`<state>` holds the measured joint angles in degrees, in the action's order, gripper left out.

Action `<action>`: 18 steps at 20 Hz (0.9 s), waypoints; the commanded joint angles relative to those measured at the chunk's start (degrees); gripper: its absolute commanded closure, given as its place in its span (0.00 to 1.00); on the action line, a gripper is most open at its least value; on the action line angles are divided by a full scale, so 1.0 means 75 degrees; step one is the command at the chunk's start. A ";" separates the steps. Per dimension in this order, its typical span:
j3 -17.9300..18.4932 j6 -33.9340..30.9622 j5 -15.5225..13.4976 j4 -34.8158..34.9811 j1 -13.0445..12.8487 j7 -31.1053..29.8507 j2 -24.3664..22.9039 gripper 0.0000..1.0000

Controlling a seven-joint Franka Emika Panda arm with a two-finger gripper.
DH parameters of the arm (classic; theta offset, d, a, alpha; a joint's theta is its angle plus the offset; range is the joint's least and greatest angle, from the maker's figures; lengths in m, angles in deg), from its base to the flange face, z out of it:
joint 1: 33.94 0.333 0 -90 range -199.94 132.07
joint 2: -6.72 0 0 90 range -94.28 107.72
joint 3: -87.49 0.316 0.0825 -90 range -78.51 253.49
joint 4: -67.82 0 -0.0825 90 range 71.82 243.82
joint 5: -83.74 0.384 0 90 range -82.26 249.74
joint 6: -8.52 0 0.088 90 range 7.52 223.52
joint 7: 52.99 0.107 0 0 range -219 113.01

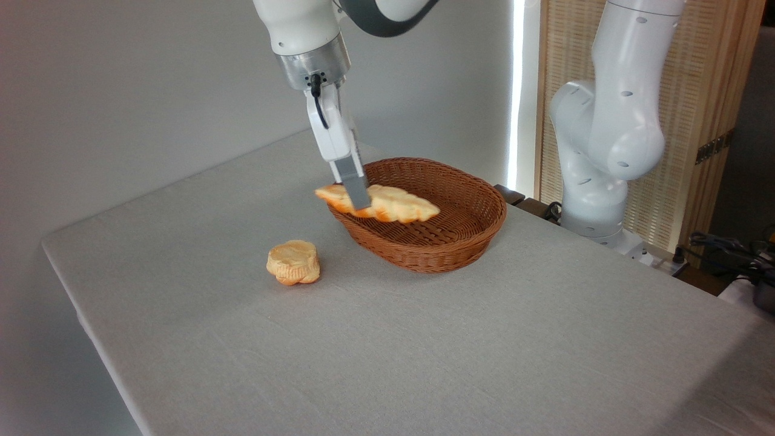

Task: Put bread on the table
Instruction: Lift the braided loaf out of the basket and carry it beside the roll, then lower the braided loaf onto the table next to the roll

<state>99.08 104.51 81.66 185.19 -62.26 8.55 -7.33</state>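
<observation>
Nearest the camera, a broad stretch of the table (pixel 424 351) is seen, covered in plain light grey cloth and bare of anything across its front. Further in, towards the left, a small round scalloped bun (pixel 293 261) is found resting on the cloth, well apart from the basket (pixel 478 218). Beyond it, the bread (pixel 393 204) is held in the air, level with the basket's near left rim and partly over it, tilted slightly so that its right end dips towards the basket's inside. The gripper (pixel 356 192) is pinched on the loaf a little left of its middle, one grey finger (pixel 354 184) being shown across the loaf's near face while the other is hidden behind it. The loaf is judged to be light and fairly stiff, since little sag is shown at either free end; it is likely a model rather than real bread, though this cannot be settled. Its flat, narrow section is suited to a pinch across the width, and a hold nearer the middle would be less prone to swivel. At the back right, the white base of the arm (pixel 605 133) is seen.
</observation>
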 commanded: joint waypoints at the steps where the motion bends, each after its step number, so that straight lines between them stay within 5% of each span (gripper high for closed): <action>1: 0.0375 0.1248 -0.0274 -0.0098 0.0014 0.0021 0.0302 0.56; 4: 0.0435 0.1989 -0.0274 -0.0098 0.0014 0.0032 0.0665 0.41; 6: 0.0435 0.2364 -0.0262 -0.0098 0.0014 0.0009 0.0993 0.10; 8: 0.0435 0.2576 -0.0262 -0.0098 0.0014 0.0009 0.1251 0.00; 18: 0.0435 0.2635 -0.0262 -0.0122 0.0014 0.0009 0.1662 0.00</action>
<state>102.08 123.63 80.61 185.16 -62.02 8.55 4.94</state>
